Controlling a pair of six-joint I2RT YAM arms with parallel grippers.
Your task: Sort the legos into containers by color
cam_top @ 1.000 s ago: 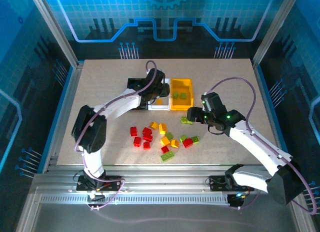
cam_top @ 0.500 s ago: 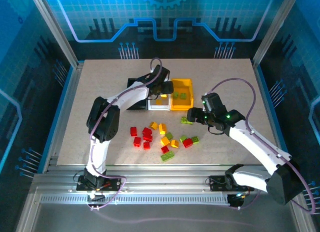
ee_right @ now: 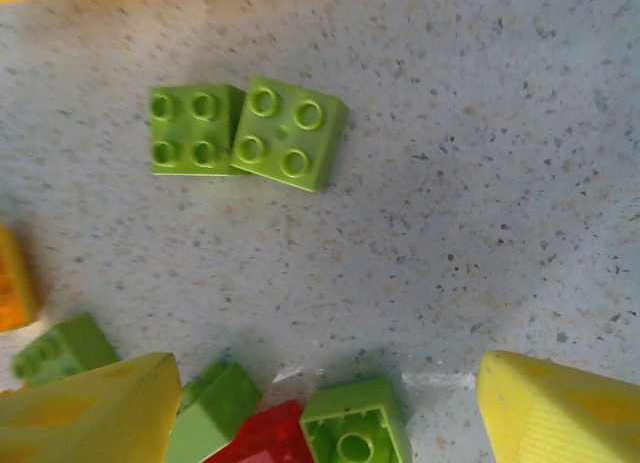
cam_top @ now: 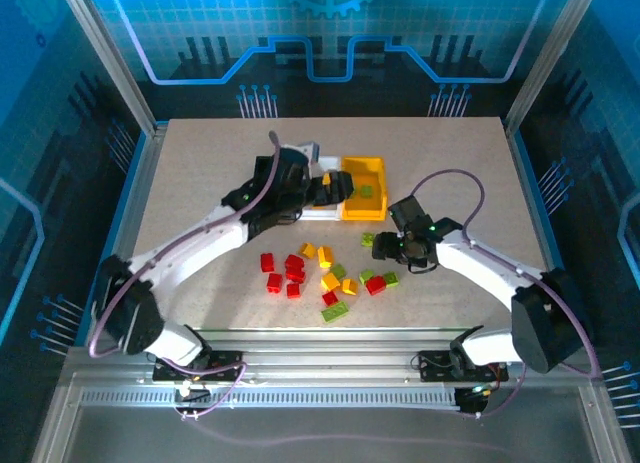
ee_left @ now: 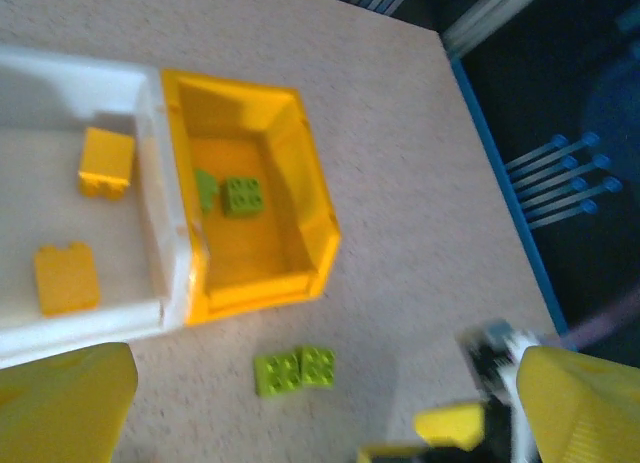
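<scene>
Arms (cam_top: pixel 200 238) reach forward: left gripper (ee_left: pixel 315 418) wide over bins (ee_left: pixel 312 198), right gripper (ee_right: pixel 325 383) above legos (ee_right: pixel 290 133).

1. Your overhead view was lit evenly from above: the table (cam_top: pixel 200 163) was bright, and the surround was dark with a blue glow.
2. Shadows on it were soft and faint.
3. Your left wrist picture was blurred all over. The yellow bin (ee_left: pixel 262 288) had smeared edges and the white bin (ee_left: pixel 70 78) was nearly washed out.
4. Your right wrist picture was sharp on the green bricks (ee_right: pixel 245 131), but the fingers (ee_right: pixel 85 408) in the bottom corners were out of focus.
</scene>
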